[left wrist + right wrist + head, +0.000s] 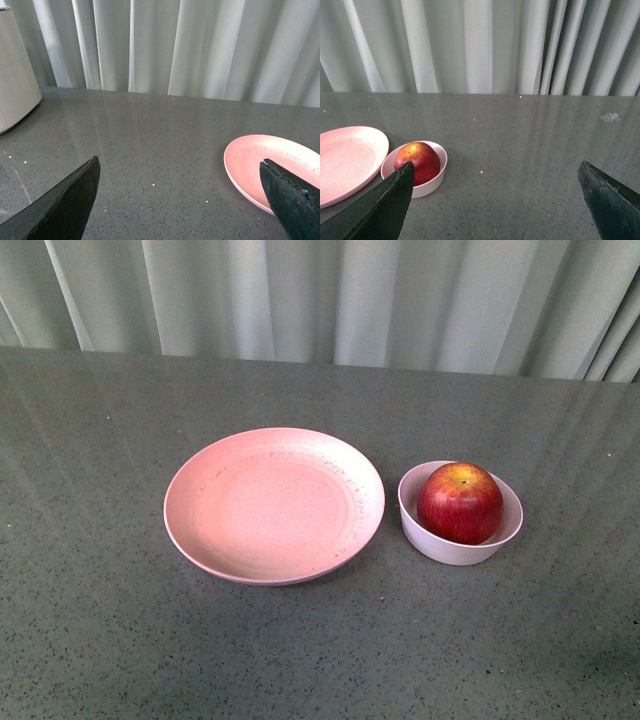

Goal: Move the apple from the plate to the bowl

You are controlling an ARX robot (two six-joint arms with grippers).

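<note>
Both tools are spread wide and hold nothing: the left tool [177, 200] hangs over bare counter [100, 640] with the plate [274, 504] at its right finger, and the right tool [495, 200] sits back on the near side, the bowl [459, 530] just beyond its left finger. Judging by this, the transfer looks done. Farther out, the apple [460, 502] rests in the bowl, right of the bare plate, clear of both tools. Curtains [320, 300] close the far edge.
</note>
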